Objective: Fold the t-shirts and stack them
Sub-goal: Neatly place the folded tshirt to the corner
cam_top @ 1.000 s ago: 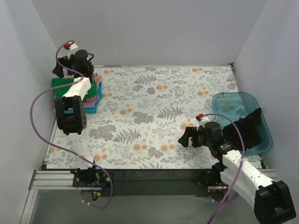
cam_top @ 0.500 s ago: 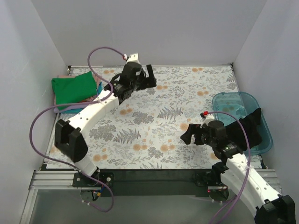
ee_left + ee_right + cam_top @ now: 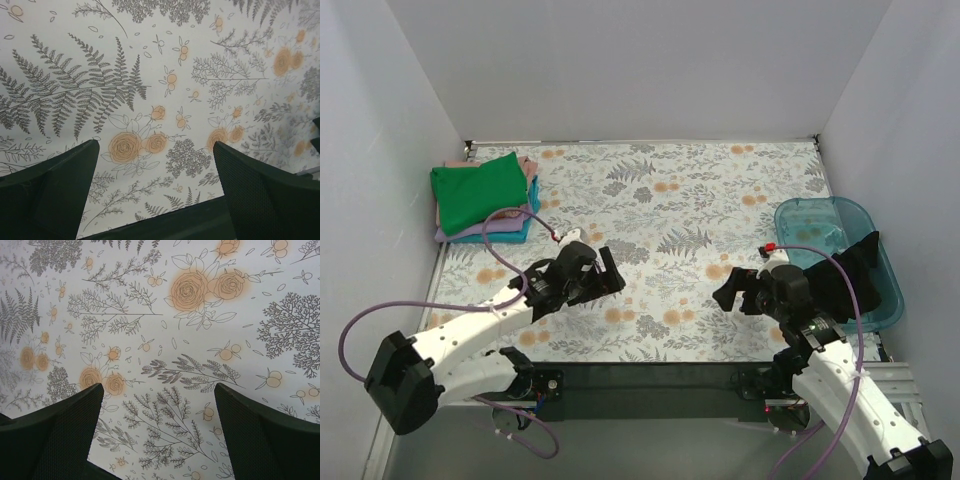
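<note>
left gripper [image 3: 608,276] and right gripper [image 3: 728,292] hang spread, empty. stacked t-shirts [image 3: 480,195] lie well behind the left one; a dark tee [image 3: 848,275] draped on the bin [image 3: 808,218] behind the right could slip if brushed.

Green t-shirt [image 3: 477,190] mostly hides the stack [image 3: 492,231]; dark t-shirt [image 3: 846,278] half-covers the bin [image 3: 813,220].
</note>
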Motion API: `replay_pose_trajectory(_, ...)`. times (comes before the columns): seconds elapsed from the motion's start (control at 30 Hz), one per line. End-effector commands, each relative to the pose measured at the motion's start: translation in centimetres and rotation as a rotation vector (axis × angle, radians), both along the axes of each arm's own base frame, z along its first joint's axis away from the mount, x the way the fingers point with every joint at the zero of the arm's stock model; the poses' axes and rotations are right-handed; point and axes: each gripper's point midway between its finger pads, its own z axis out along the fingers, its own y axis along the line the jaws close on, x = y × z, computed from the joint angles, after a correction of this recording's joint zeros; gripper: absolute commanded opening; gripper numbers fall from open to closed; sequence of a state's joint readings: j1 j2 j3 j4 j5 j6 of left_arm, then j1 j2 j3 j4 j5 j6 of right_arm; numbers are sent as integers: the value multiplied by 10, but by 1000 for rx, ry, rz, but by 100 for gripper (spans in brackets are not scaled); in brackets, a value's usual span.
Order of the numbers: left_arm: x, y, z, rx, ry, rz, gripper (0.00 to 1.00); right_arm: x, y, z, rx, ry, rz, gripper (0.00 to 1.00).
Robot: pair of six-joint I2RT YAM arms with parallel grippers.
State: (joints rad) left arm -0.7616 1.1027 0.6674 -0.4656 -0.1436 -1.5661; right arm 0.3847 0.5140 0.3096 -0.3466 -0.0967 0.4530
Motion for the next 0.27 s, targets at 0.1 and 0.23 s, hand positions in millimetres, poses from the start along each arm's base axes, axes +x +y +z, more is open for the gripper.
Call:
replay_pose_trajectory(0.1, 7, 24, 28, -28, -107, 132, 98, -1, -4, -10, -10, 33, -36, 98)
replay_pose_trajectory(0.23, 7, 37, 30, 18, -114, 170, 98, 1, -4, -7, -8, 23, -39, 98)
